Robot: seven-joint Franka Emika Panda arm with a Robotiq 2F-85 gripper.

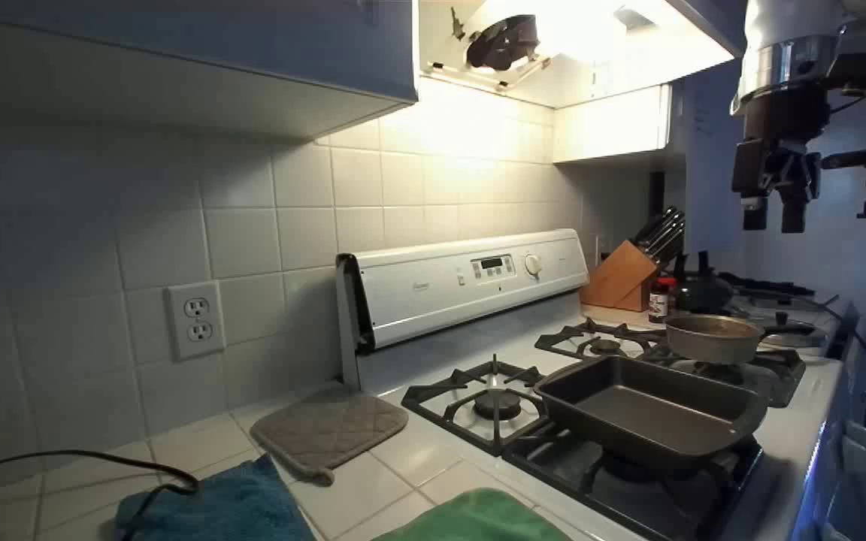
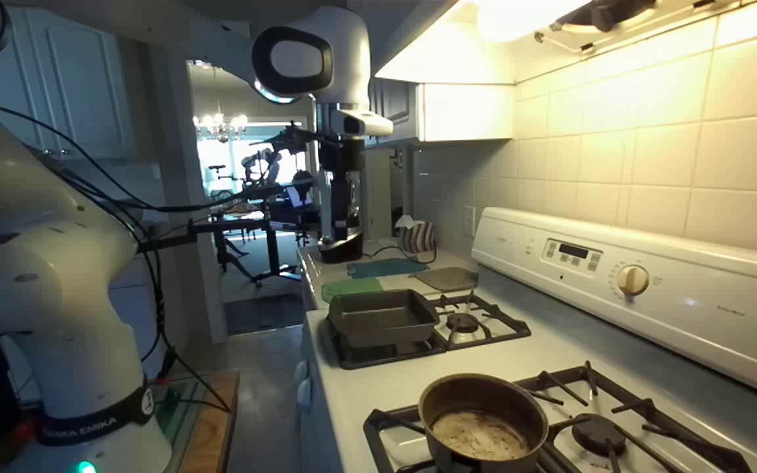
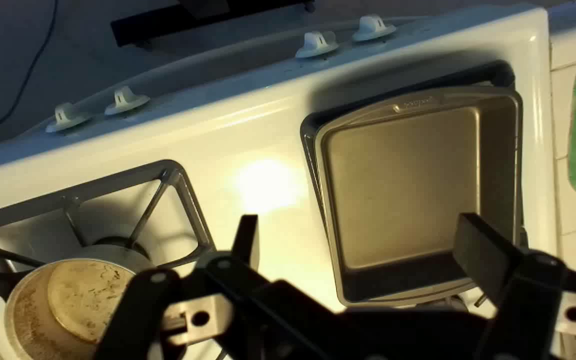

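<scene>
My gripper (image 3: 358, 217) is open and holds nothing. Its two fingers stand wide apart above the stove in the wrist view. It hangs pointing down in both exterior views (image 1: 775, 218) (image 2: 342, 249), well above the stove and touching nothing. A dark rectangular baking pan (image 1: 651, 413) sits empty on a front burner; it also shows in the wrist view (image 3: 403, 185), partly behind the right finger. A small pot (image 2: 483, 420) with a stained inside stands on the other front burner; the gripper's left side partly covers it in the wrist view (image 3: 88, 295).
A green cloth (image 1: 478, 518), a blue towel (image 1: 230, 503) and a grey quilted pot holder (image 1: 335, 428) lie on the tiled counter. A knife block (image 1: 621, 278) stands beyond the stove. The stove's back panel (image 2: 549, 256) rises behind the burners. A lit hood hangs overhead.
</scene>
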